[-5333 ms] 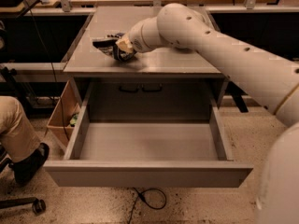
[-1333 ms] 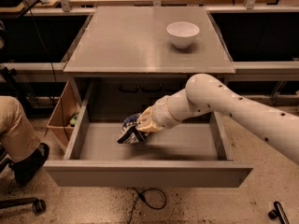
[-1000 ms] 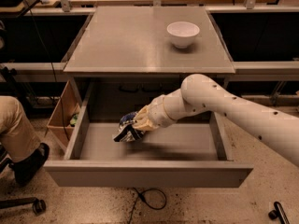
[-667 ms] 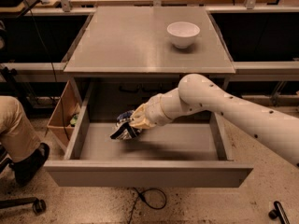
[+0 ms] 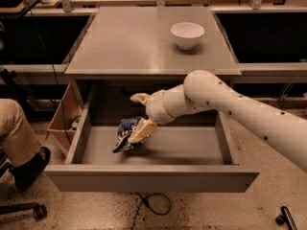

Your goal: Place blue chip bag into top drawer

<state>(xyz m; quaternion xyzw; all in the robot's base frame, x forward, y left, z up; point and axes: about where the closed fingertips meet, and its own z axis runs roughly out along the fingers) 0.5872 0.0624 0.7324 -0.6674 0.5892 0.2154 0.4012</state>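
The top drawer (image 5: 153, 177) of the grey cabinet is pulled fully out. The blue chip bag (image 5: 124, 134), dark blue and wrinkled, sits inside it on the drawer floor, left of the middle. My gripper (image 5: 133, 119) is down inside the drawer, right at the bag. Its fingers are spread open: one tan finger (image 5: 140, 98) points up and left above the bag, and the other (image 5: 142, 130) rests against the bag's right side. The white arm comes in from the right, over the drawer's right wall.
A white bowl (image 5: 187, 34) stands on the cabinet top (image 5: 129, 47) at the back right. A cardboard box (image 5: 64, 116) sits left of the drawer. A seated person's leg and shoe (image 5: 19, 143) are at far left. A cable lies on the floor in front.
The gripper carried the bag from the cabinet top down into the drawer, then drifted left. Its fingers have now spread apart and the bag rests lower on the drawer floor.
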